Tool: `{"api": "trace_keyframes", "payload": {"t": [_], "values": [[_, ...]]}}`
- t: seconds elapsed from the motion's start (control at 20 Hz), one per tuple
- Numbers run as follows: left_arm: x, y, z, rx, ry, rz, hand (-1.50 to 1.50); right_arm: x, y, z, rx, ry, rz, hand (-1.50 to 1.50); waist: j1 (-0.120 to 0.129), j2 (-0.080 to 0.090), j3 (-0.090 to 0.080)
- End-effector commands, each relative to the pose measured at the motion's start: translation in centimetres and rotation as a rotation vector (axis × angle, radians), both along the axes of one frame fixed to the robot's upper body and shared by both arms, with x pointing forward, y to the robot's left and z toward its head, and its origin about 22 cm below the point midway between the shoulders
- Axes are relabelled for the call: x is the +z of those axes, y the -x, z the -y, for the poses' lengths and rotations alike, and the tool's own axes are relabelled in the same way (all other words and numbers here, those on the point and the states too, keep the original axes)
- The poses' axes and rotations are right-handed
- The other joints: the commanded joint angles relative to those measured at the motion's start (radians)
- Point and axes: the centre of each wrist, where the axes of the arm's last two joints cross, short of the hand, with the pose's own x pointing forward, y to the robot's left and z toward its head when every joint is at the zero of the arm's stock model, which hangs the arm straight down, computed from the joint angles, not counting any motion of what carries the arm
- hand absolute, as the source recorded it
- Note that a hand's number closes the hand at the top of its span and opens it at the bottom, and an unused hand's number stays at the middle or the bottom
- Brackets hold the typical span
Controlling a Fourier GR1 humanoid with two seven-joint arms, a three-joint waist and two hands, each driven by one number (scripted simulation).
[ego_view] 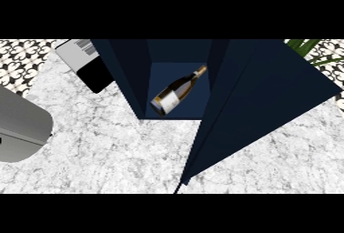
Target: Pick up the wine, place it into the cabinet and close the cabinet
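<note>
Already past the pick and the place, to judge by the wine (176,91) lying on its side inside the cabinet (128,77), down on the cabinet's floor between its two walls, neck toward the cabinet's back right and base toward its open front. Touched by nothing, and apart from any arm. Not yet closed, though: left wide open, with the door (269,104) swung out to the cabinet's right front and reaching over the counter (101,150). So, as a judgement, two parts of three done and only the closing left. Cannot tell whether the left hand or the right hand is released, clenched or grasping anything, with neither showing in the head view; seen only as a grey left forearm (20,123) well to the cabinet's left, cut off at the edge. Probably calls next for a hand on the door's outer face, to the cabinet's right, and a sweep back toward the cabinet's front until flush. Worth watching the bottle's base, near the cabinet's front edge: could foul the door if rolled forward. Off to the cabinet's left rear, a barcode-marked box (73,51); to its right rear, a plant (312,48).
</note>
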Motion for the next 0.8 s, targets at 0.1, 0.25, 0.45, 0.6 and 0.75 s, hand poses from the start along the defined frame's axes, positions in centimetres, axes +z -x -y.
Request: {"api": "trace_keyframes", "payload": {"t": [0.1,0.25,0.45,0.6,0.75], "values": [[-0.1,-0.6,-0.8,-0.035,0.032,0.000,-1.50,1.2,0.5,-4.1,0.069,-0.029,0.099,1.50,0.012,0.006,0.000],[-0.1,-1.3,0.1,-0.043,0.042,0.003,-1.50,2.7,0.3,-4.0,0.097,-0.005,0.094,1.50,0.011,0.008,-0.001],[0.3,-1.4,0.6,-0.059,0.046,0.010,-1.50,1.9,-1.6,-6.3,0.095,-0.035,0.072,1.50,0.033,0.014,-0.001],[-0.1,-1.6,0.5,-0.051,0.048,-0.002,-1.50,4.0,-2.8,-6.5,0.098,-0.056,0.083,1.50,0.033,0.013,-0.001],[-0.2,-1.8,1.4,-0.052,0.069,0.002,-1.50,5.1,-5.0,-8.2,0.084,-0.051,0.089,1.50,0.039,0.015,0.000]]}}
